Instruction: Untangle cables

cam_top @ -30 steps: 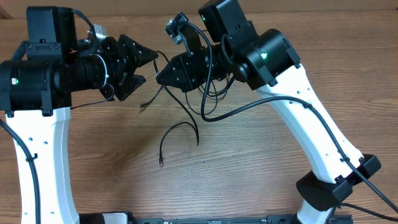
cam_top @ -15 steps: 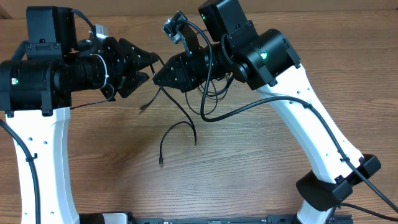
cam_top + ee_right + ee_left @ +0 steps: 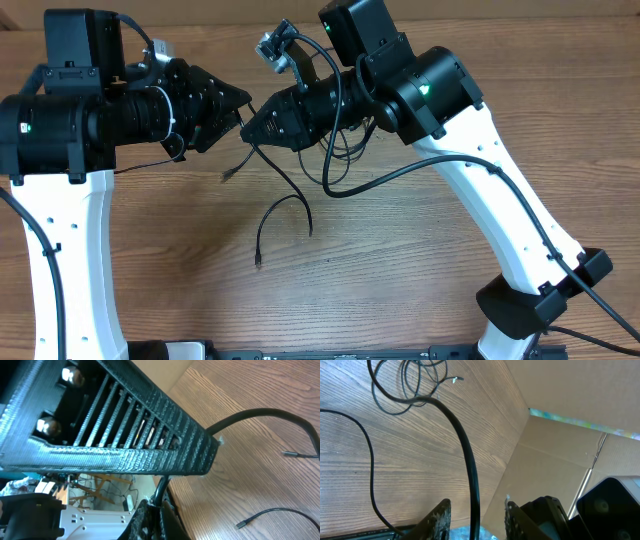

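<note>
The desk [image 3: 420, 260] is brown wood-grain laminate, and the black, round, rubbery cables lie in its upper middle under two white arms with black heads. In the overhead view, the left gripper [image 3: 243, 108] and right gripper [image 3: 249, 128] meet tip to tip. Below them, loose cables [image 3: 285, 205] trail toward the frame's centre, one arching and ending in a small plug [image 3: 258, 262]. In the left wrist view, the left gripper's matte, rough-edged fingers [image 3: 441, 519] stand apart at the bottom edge. A black cable [image 3: 470, 460] runs up between them with a gap on each side, curving to a tangle of thin loops [image 3: 407, 390] in the upper left. A plain cardboard wall [image 3: 555, 455] rises at the right. In the right wrist view, a black slatted, ribbed gripper part [image 3: 125, 435] with two shiny bolts fills the upper left and hides a stretch of the same cable. The right gripper's dark fingers [image 3: 142, 522] at the bottom edge are pressed together on it where it comes back into sight. Two thin cable ends [image 3: 292, 453] lie on the wood at the right. From overhead, the gripper heads cover the grasp, and the arm's own wiring blurs into the loops [image 3: 345, 145] beneath the right wrist.
</note>
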Available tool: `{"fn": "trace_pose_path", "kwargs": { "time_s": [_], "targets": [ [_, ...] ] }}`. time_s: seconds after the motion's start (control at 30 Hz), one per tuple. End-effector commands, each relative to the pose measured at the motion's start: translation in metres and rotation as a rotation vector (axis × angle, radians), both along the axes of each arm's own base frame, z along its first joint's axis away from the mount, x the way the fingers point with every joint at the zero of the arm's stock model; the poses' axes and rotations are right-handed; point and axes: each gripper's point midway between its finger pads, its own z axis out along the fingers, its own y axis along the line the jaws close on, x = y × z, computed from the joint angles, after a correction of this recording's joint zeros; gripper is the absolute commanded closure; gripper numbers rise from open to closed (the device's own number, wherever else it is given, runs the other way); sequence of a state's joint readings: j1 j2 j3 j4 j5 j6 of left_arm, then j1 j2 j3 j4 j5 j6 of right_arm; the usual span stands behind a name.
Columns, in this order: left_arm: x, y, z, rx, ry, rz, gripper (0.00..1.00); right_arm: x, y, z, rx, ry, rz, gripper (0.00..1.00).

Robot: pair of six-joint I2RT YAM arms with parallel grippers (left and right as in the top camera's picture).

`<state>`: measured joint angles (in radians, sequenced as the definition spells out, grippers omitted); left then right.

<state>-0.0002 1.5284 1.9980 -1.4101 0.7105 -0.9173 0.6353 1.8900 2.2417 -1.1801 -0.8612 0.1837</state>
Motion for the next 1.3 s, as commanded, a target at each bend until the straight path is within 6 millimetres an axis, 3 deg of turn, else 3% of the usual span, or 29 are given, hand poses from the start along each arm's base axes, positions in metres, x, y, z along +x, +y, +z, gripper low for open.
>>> {"fn": "trace_pose_path", "kwargs": {
  "time_s": [0.0,0.17,0.27,0.4,0.5,0.53,0.6,0.67,0.73,0.8,0.97,1.13,1.27],
  "targets": [
    [0.0,-0.003,0.001,-0.021,0.006,-0.009,0.66,-0.003,0.001,0.005,0.019,0.0,0.018,0.96],
    [0.0,-0.003,0.001,-0.022,0.006,-0.01,0.79,-0.003,0.001,0.005,0.019,0.0,0.018,0.96],
    [0.0,-0.003,0.001,-0.022,0.007,-0.01,0.81,-0.003,0.001,0.005,0.019,0.0,0.018,0.96],
    [0.0,-0.003,0.001,-0.022,0.008,-0.01,0.96,-0.002,0.0,0.004,0.014,-0.004,0.011,0.96],
    [0.001,-0.003,0.002,-0.026,0.006,-0.009,0.96,0.005,-0.002,-0.002,-0.022,-0.021,-0.03,0.96],
    [0.002,-0.005,0.005,-0.039,-0.002,-0.011,0.96,0.009,-0.004,-0.006,-0.043,-0.028,-0.051,0.94],
    [0.007,-0.009,0.015,-0.068,-0.055,-0.033,0.96,0.018,-0.012,-0.015,-0.097,-0.036,-0.107,0.75],
    [0.018,-0.013,0.031,-0.088,-0.151,-0.056,0.96,0.035,-0.028,-0.028,-0.179,-0.044,-0.194,0.48],
    [0.029,-0.011,0.042,-0.081,-0.227,-0.046,0.96,0.047,-0.046,-0.039,-0.243,-0.037,-0.262,0.3],
    [0.041,-0.006,0.053,-0.078,-0.274,0.006,0.96,0.059,-0.069,-0.048,-0.3,-0.013,-0.326,0.02],
    [0.071,0.005,0.087,-0.086,-0.429,0.116,0.96,0.085,-0.131,-0.07,-0.453,0.03,-0.501,0.0],
    [0.092,0.014,0.14,-0.151,-0.631,0.207,0.96,0.109,-0.21,-0.088,-0.648,0.042,-0.714,0.0],
    [0.102,0.028,0.184,-0.204,-0.787,0.317,0.96,0.123,-0.25,-0.09,-0.7,0.043,-0.822,0.0]
  ]
}}
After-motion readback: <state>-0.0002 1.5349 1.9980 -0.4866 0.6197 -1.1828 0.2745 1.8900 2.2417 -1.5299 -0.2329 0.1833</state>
